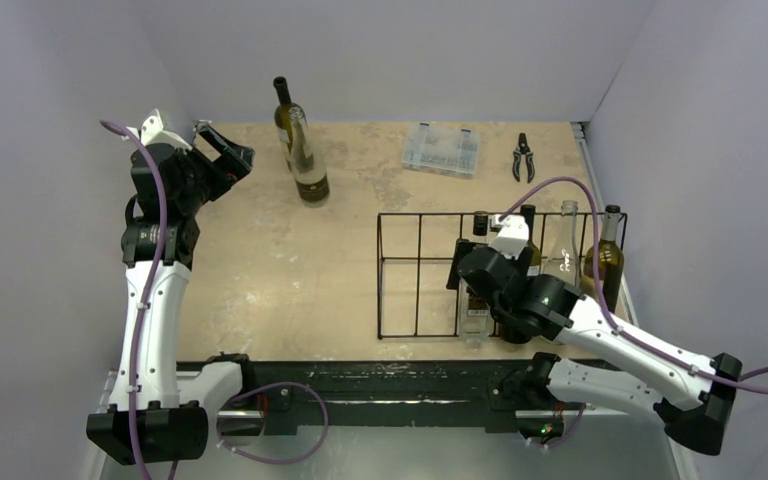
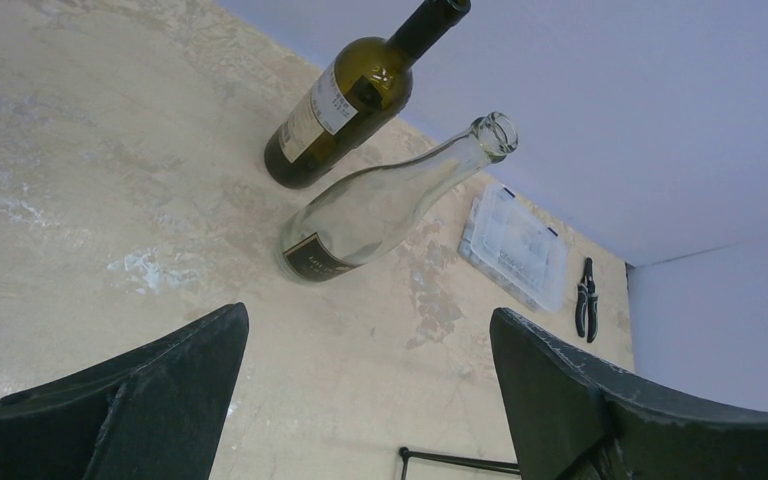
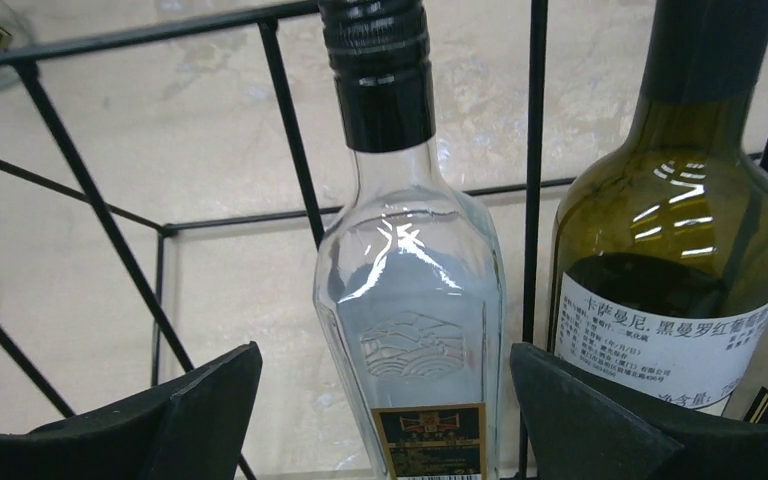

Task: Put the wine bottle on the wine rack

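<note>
The black wire wine rack point(image 1: 415, 262) stands at the right. It holds a clear bottle with a black cap point(image 1: 476, 312), a dark bottle point(image 1: 529, 228), a clear bottle point(image 1: 566, 250) and a green bottle point(image 1: 607, 262). My right gripper point(image 1: 468, 285) is open. In the right wrist view its jaws point(image 3: 385, 360) stand on either side of the capped clear bottle point(image 3: 415, 300) without touching it. A green labelled bottle point(image 3: 675, 250) stands beside it. My left gripper point(image 1: 228, 150) is open and empty at the back left. A dark green bottle point(image 2: 350, 100) and a clear bottle point(image 2: 380, 205) stand ahead of it.
A clear plastic compartment box point(image 1: 441, 150) and black pliers point(image 1: 523, 157) lie at the back of the table. The two free bottles stand close together point(image 1: 305, 165) at the back left. The rack's left slots point(image 1: 400, 290) hold nothing. Walls close the back and sides.
</note>
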Motion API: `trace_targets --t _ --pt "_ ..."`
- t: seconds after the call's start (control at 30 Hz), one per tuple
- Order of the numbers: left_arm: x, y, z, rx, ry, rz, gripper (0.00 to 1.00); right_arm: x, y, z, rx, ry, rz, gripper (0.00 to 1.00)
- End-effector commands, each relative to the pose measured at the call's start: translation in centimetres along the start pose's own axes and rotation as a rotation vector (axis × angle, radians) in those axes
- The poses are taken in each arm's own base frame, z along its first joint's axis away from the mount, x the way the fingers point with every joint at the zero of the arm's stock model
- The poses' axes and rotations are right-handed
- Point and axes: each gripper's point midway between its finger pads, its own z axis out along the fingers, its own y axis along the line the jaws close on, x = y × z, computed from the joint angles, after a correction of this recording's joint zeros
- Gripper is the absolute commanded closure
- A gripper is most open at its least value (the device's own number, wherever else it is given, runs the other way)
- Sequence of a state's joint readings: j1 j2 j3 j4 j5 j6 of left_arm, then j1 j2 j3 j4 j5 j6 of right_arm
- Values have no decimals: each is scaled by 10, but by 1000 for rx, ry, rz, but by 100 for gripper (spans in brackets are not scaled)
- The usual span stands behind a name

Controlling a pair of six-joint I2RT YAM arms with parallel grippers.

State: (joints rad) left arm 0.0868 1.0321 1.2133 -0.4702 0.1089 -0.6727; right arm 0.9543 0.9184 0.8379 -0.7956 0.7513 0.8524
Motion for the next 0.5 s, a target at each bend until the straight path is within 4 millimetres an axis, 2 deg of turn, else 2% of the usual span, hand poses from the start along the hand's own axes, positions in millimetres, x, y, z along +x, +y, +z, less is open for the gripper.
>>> trace_targets --t 0.0,0.1,0.23,0.47 --pt "-14 -11 -1 47 -48 -4 9 -44 8 -17 -75 -129 45 1" --pt "-14 -11 0 45 -40 -5 9 -54 23 -25 -193 -173 59 1" --pt "-14 -12 0 54 -44 -2 9 -52 33 -29 -289 -190 96 1" --pt "-4 -17 16 98 16 9 9 -47 34 -28 -300 -180 54 1"
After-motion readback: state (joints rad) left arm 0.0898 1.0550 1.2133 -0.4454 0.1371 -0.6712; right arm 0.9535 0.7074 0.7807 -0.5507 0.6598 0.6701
